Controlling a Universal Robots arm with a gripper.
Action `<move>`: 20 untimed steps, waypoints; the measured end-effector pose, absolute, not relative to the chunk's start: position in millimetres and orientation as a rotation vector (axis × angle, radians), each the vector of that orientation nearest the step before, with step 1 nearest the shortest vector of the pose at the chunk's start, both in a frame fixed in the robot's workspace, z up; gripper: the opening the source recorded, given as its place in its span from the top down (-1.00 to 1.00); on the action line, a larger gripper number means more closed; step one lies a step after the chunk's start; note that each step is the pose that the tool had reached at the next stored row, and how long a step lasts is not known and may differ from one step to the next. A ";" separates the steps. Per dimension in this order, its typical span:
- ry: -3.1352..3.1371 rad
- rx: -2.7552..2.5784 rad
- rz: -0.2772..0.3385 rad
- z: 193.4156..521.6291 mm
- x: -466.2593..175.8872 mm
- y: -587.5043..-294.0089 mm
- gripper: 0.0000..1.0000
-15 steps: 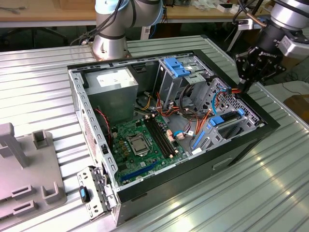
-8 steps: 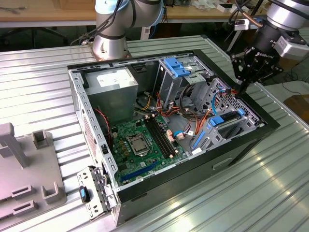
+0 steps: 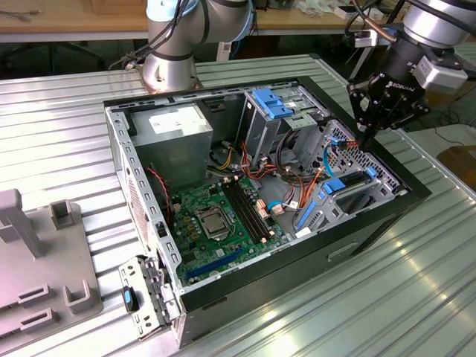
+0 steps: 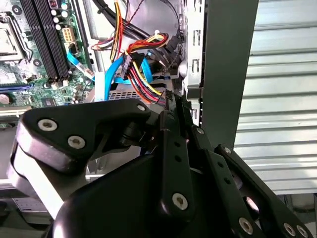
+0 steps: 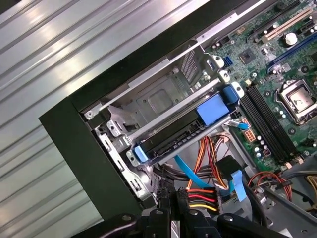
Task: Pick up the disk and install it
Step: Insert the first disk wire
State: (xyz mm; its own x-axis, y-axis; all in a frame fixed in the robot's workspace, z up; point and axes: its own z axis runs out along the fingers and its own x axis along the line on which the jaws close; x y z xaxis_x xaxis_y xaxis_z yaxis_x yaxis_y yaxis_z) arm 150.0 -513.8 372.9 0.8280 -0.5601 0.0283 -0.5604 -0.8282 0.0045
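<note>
Ribbed metal surface (image 3: 416, 282) carries an open computer case (image 3: 253, 305) lying on its side, its motherboard (image 3: 216, 216) exposed. At the exterior view's right, the gripper (image 3: 368, 134) hangs over the far right part of the case, just above a bundle of coloured cables (image 4: 143, 74). Its jaws look almost closed, with a cable connector between them. The disk (image 5: 171, 139) sits in the drive cage (image 5: 158, 99) just beside those cables. Its blue carrier spans the cage, and it is apart from the gripper.
</note>
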 end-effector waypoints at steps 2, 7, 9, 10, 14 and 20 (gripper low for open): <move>-0.963 2.976 0.040 372.8 149.9 -513.7 0.66; -1.078 2.936 0.039 372.2 149.9 -513.7 0.66; -1.131 2.916 0.039 371.3 149.9 -513.7 0.66; -1.168 2.900 0.038 370.5 149.9 -513.7 0.66; -1.304 2.841 0.037 368.7 149.8 -513.7 0.66; -1.409 2.788 0.036 365.8 154.5 -513.2 0.66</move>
State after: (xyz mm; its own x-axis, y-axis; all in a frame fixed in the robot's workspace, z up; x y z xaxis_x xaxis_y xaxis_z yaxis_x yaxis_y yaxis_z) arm 154.5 -513.2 365.8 0.5930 -0.8047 0.0282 -0.8051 -0.5931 0.0052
